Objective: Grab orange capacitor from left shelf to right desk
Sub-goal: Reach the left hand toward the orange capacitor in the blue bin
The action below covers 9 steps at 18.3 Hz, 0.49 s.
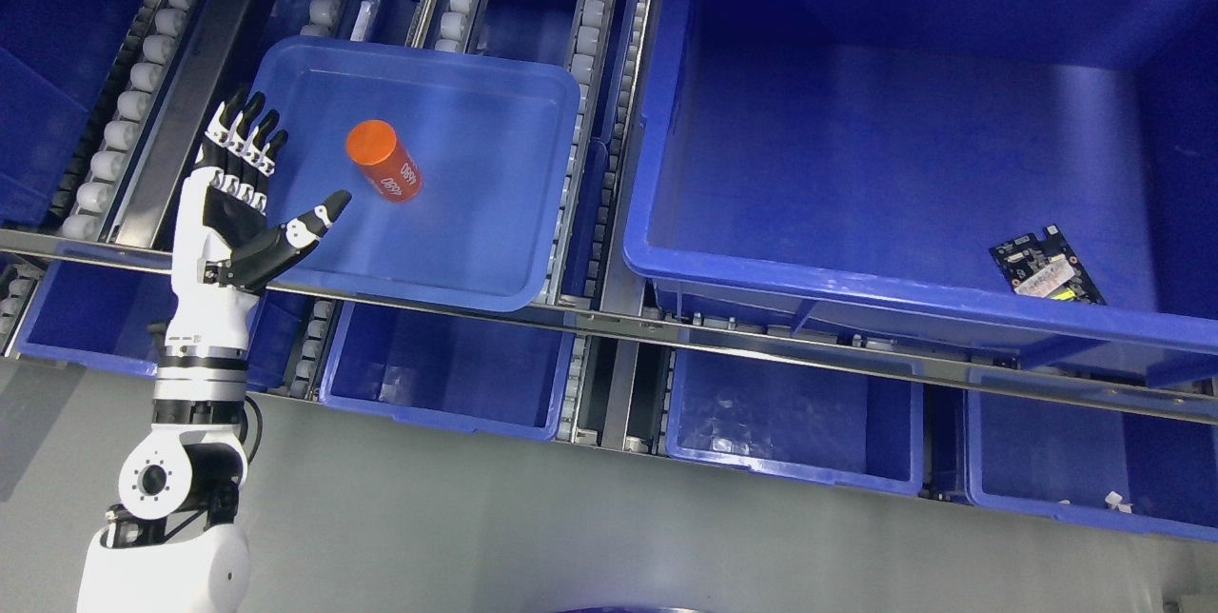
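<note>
Reaching in from the left: white and black robot left hand [238, 213], fingers [249, 132] spread wide, holding nothing. Standing upright inside the shallow blue plastic bin [533, 80]: small orange round capacitor [383, 160], near the thumb, not touching. Maybe tipping over if bumped sideways.

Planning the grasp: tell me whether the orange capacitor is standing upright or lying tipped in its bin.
Upright. The orange capacitor stands upright in the blue bin, round end facing up, white print visible along its side.
</note>
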Motion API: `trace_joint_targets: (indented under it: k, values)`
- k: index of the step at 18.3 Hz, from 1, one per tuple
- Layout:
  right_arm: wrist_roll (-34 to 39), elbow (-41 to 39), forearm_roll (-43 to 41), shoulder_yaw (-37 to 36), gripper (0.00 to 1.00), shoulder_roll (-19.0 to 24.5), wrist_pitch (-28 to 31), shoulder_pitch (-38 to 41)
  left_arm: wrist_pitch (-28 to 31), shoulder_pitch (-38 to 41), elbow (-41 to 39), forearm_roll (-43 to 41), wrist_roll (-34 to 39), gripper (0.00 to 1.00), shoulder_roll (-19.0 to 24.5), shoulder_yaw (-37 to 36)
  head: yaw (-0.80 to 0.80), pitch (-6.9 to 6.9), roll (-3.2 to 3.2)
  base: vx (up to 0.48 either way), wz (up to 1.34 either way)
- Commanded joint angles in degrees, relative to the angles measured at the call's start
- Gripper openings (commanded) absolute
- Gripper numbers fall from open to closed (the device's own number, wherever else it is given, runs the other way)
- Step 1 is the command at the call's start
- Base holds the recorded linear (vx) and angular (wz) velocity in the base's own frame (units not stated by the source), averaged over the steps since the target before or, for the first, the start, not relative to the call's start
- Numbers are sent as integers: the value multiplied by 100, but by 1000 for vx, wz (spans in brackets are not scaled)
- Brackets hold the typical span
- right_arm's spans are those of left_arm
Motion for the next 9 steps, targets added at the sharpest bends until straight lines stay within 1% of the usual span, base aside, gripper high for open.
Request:
trace_joint_targets:
  k: [1,4,7,8,9]
  values:
    - [-2,-100,26,-70,100,-100,-3,114,-19,147,-1,6,1,100,231,90,0,0,0,0,0]
    - [-2,-100,26,-70,100,-100,-3,114,-10,148,-1,6,1,100,379,108,0,0,0,0,0]
    - [-2,-100,26,-70,100,-100,-3,114,68,148,52,-3,-68,100,766,239,0,0,0,0,0]
    - [-2,-100,26,-70,100,-100,-3,114,69,156,78,-3,-252,100,924,266,0,0,0,0,0]
    - [-2,-100,26,-70,100,-100,-3,114,86,156,113,-3,-645,100,1082,292,0,0,0,0,0]
